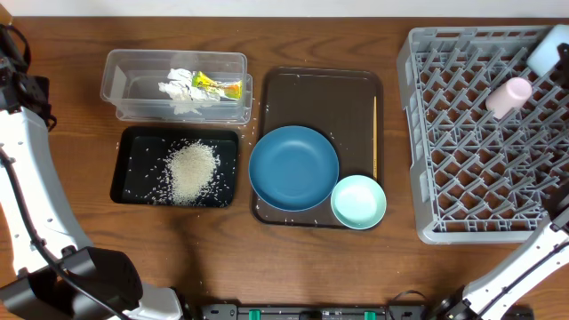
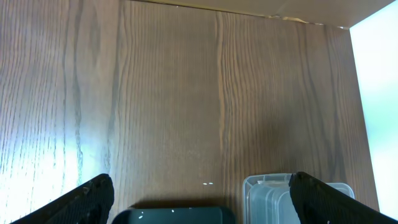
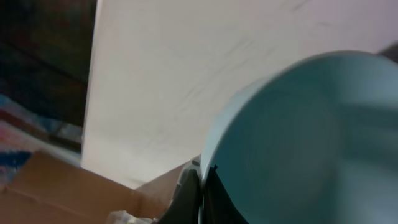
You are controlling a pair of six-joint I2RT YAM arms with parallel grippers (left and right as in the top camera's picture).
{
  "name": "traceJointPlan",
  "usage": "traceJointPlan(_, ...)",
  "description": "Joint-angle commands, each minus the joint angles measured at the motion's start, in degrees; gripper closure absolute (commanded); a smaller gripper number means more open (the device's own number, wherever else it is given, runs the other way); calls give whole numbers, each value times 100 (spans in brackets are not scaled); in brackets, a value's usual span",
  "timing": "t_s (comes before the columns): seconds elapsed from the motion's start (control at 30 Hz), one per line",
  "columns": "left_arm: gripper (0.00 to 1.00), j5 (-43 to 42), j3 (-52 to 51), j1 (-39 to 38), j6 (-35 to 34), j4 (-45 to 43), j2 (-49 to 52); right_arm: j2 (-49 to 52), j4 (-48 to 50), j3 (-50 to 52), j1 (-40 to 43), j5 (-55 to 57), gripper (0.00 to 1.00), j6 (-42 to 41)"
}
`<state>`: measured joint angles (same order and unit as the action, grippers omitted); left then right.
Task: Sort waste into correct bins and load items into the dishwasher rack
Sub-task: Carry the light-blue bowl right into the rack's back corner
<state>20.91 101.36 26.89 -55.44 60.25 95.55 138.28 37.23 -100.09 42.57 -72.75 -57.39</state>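
Rice (image 1: 191, 172) is heaped in the black tray (image 1: 129, 182). Crumpled tissue (image 1: 178, 90) and a yellow wrapper (image 1: 218, 86) lie in the clear tub (image 1: 120, 76). The dark-blue dish (image 1: 293, 167), the mint-green bowl (image 1: 358, 202) and the chopsticks (image 1: 374, 133) rest on the brown tray. A pink cup (image 1: 508, 96) lies in the grey rack (image 1: 471, 133). My right gripper (image 3: 202, 193) is shut on the rim of the light-blue bowl (image 3: 298, 137), which is over the rack's far right corner (image 1: 549, 49). My left gripper (image 2: 202, 202) is open and empty above bare table, beyond the black tray's corner (image 2: 174, 216) and the tub (image 2: 267, 196).
The brown serving tray (image 1: 311, 93) sits mid-table between the bins and the rack. A few stray rice grains dot the table around the black tray and the brown tray. Bare wood runs along the front edge (image 1: 222, 258).
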Motion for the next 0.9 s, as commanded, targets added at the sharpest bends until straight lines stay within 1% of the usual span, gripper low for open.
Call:
traceJointPlan(0.0, 8, 52, 11, 9, 52, 37, 4, 144, -44, -39, 229, -269, 99, -413)
traceJointPlan(0.47, 8, 52, 11, 9, 50, 37, 4, 109, -66, -39, 721, -472, 98, -476)
traceJointPlan(0.53, 8, 52, 11, 9, 50, 37, 4, 74, 157, -39, 835, -673, 92, -378)
traceJointPlan(0.6, 8, 52, 11, 9, 50, 37, 4, 70, 769, -39, 949, -999, 61, -365)
traceJointPlan(0.63, 8, 52, 11, 9, 50, 37, 4, 70, 1110, -39, 999, -1161, 53, -372)
traceJointPlan(0.7, 8, 52, 11, 9, 50, 37, 4, 68, 1683, -39, 1102, -1394, 49, -597)
traceJointPlan(0.73, 8, 55, 11, 9, 50, 37, 4, 70, 1856, -39, 1145, -1445, 49, -726)
traceJointPlan(0.8, 8, 52, 11, 9, 50, 37, 4, 70, 1976, -39, 1237, -1504, 58, -861)
traceJointPlan(0.83, 8, 52, 11, 9, 50, 37, 4, 70, 1965, -39, 1290, -1510, 59, -892)
traceJointPlan(0.87, 8, 52, 11, 9, 50, 37, 4, 70, 1923, -37, 1346, -1528, 57, -905)
